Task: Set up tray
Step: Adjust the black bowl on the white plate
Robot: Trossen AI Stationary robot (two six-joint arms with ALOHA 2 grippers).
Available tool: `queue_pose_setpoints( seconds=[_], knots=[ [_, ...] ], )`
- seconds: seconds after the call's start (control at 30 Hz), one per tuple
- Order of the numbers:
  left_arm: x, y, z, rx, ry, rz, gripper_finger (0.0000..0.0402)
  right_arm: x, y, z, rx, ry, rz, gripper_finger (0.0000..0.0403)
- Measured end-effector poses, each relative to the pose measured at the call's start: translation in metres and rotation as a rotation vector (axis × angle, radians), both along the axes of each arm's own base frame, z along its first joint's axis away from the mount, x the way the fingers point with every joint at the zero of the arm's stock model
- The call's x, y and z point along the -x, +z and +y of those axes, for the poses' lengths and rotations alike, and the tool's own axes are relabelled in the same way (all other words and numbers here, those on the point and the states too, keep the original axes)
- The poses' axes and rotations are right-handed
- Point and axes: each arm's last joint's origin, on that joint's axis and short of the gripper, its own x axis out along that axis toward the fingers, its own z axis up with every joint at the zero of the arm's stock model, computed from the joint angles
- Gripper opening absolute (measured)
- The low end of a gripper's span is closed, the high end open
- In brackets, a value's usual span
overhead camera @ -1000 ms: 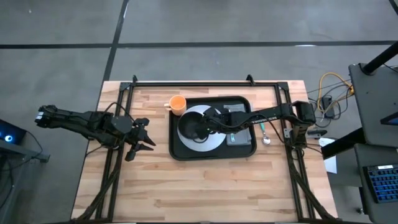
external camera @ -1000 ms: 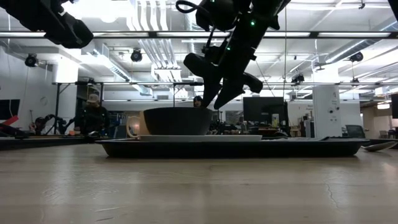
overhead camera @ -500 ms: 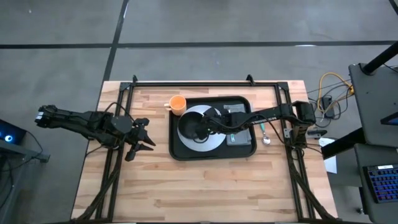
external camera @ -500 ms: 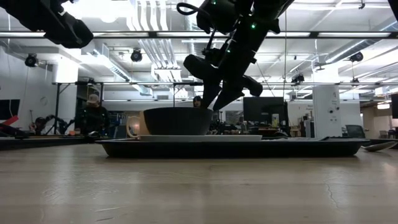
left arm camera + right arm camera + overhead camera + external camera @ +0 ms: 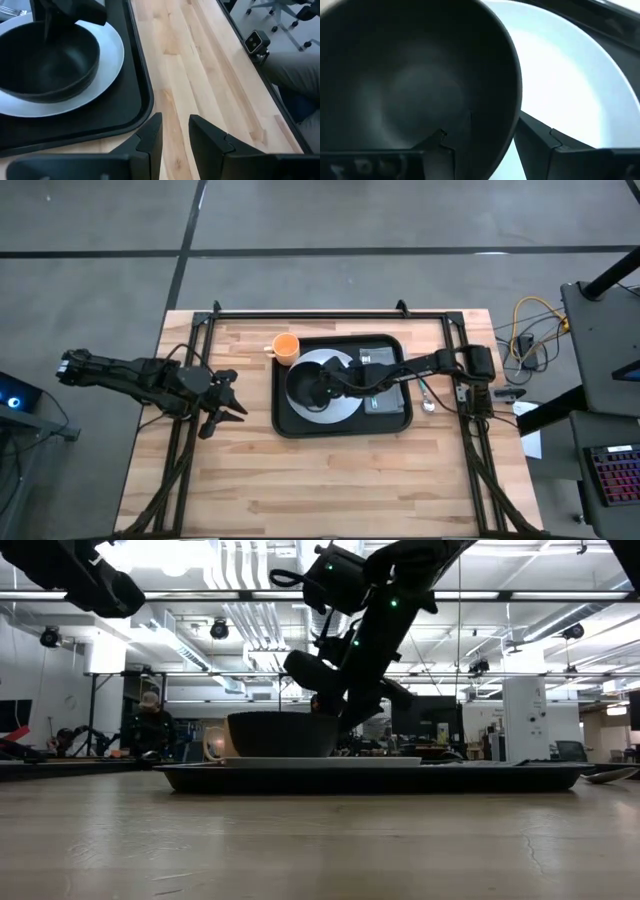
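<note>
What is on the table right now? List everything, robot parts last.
Large black rectangular tray: one, black, table centre.
Round white plate: one, white, in the tray's left half.
Black bowl: one, black, on the plate.
Small grey folded napkin: one, grey, in the tray's right part.
Orange cup: one, orange, at the tray's far-left corner.
Metal spoon: one, silver, on wood right of the tray.
Right tool: straddling the bowl's rim.
Left tool: open, over bare wood left of the tray.
</note>
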Motion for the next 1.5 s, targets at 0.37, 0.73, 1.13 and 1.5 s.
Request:
queue_pose_setpoints(
  seconds=[0.37,0.73,1.13,1.5],
  knots=[
    [0.001,0.000,0.000,0.005,0.003,-0.003,0.0076,0.001,0.011,0.000,0.009,0.015,0.000,0.0030],
    [0.001,0.000,0.000,0.013,0.010,0.000,0.0076,0.008,0.015,-0.003,0.014,-0.022,0.055,0.0012],
    [0.001,0.000,0.000,0.034,-0.004,0.005,0.0076,0.020,0.031,-0.025,0.023,-0.076,0.109,0.0010],
    [0.001,0.000,0.000,0.034,-0.004,0.005,0.0076,0.028,0.016,-0.024,0.007,-0.101,0.137,0.0009]
  ],
)
